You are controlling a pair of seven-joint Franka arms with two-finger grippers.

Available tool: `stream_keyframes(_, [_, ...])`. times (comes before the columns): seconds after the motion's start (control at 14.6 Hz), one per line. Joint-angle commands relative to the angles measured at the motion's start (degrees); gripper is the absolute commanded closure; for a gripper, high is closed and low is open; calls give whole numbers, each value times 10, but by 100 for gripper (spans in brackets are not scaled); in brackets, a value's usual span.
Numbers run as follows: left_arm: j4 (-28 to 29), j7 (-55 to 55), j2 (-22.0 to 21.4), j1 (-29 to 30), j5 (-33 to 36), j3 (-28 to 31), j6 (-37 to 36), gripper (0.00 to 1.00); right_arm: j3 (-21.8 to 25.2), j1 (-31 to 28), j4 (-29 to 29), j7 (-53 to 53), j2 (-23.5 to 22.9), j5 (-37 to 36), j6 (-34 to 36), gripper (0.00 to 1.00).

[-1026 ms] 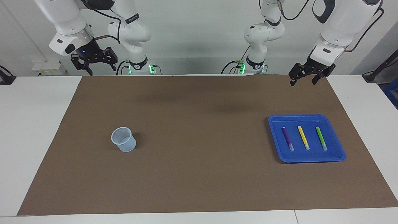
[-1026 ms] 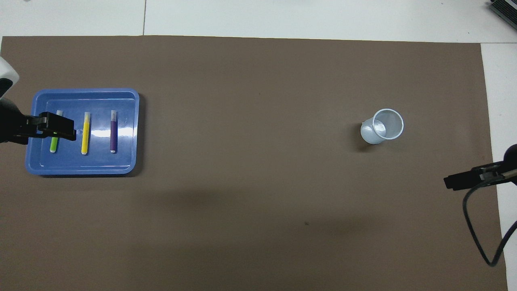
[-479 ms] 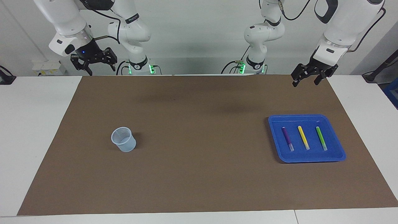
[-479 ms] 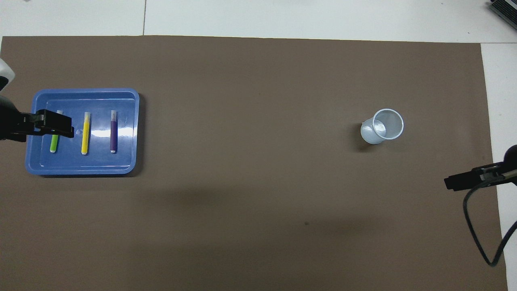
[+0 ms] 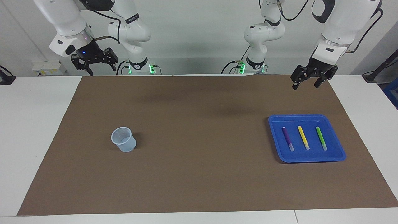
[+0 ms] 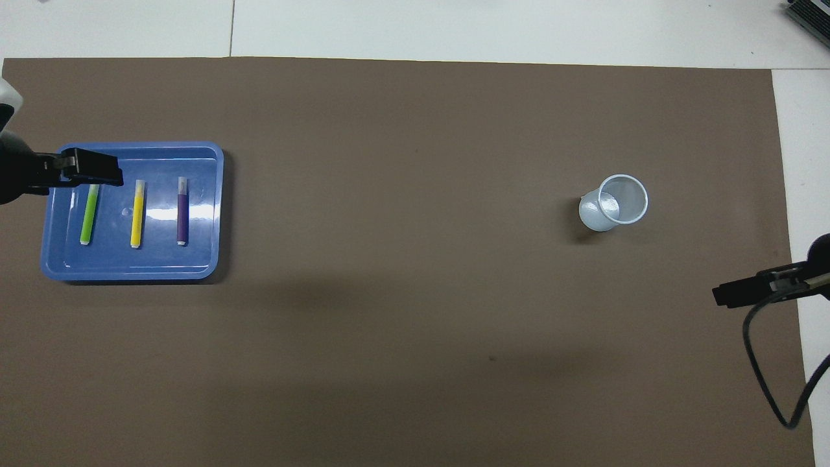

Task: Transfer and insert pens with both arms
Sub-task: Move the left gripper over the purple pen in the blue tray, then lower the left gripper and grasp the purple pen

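Three slim pens, purple (image 5: 287, 138), yellow (image 5: 303, 137) and green (image 5: 321, 137), lie side by side, apart, in the shallow blue plastic tray (image 5: 337, 157) at the left arm's end of the brown-matted counter (image 5: 199, 174). The left claw (image 5: 306, 82) hangs high, spread wide and empty. It should drop straight over one pen's middle, straddling it crosswise. The right claw (image 5: 95, 65), also wide and empty, waits high above the brown mat; the clear plastic cup (image 5: 123, 139) stands well apart.

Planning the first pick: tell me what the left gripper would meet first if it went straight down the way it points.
Probably the inside of the blue tray, near the purple pen; depth is unclear. The left gripper hangs high, jaws open, above that spot, not over the green pen.
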State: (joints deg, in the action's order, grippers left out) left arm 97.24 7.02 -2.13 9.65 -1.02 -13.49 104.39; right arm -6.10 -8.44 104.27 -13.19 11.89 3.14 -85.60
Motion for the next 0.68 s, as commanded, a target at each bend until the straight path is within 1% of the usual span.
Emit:
stream_keyframes(0.0, [43,3,-12,4,7,0,39,0,-2,-6,17,-10,17,5,-6,0])
stream_keyframes(0.14, [60,-18,-7,-2,8,0,51,0,-2,-4,17,-10,17,5,-6,0])
stream_keyframes(0.27, [66,-18,13,-2,9,0,56,0,-1,-5,18,-10,17,5,-5,0])
stream_keyframes(0.62, [66,-19,82,5,15,1,95,0,-1,-5,18,-10,17,5,-17,0])
